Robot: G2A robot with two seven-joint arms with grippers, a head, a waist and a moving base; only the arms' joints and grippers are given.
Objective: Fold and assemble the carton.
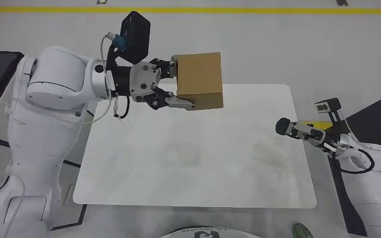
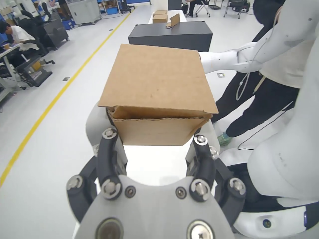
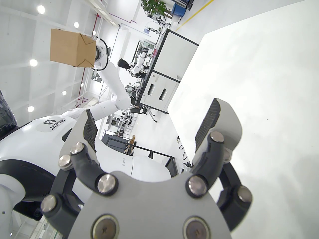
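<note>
A brown cardboard carton, folded into a box, hangs in the air over the far middle part of the white table. My left gripper is shut on the carton, one finger on each side of its near end. The end flaps facing the left wrist camera are folded in, with a small gap along their edge. My right gripper stands open with nothing in it at the table's right edge. In the right wrist view the carton appears far off, held up on the left arm.
The white tabletop lies bare under both arms. A person in dark trousers stands beside the table, past the carton. A yellow floor line runs beyond the table's far edge.
</note>
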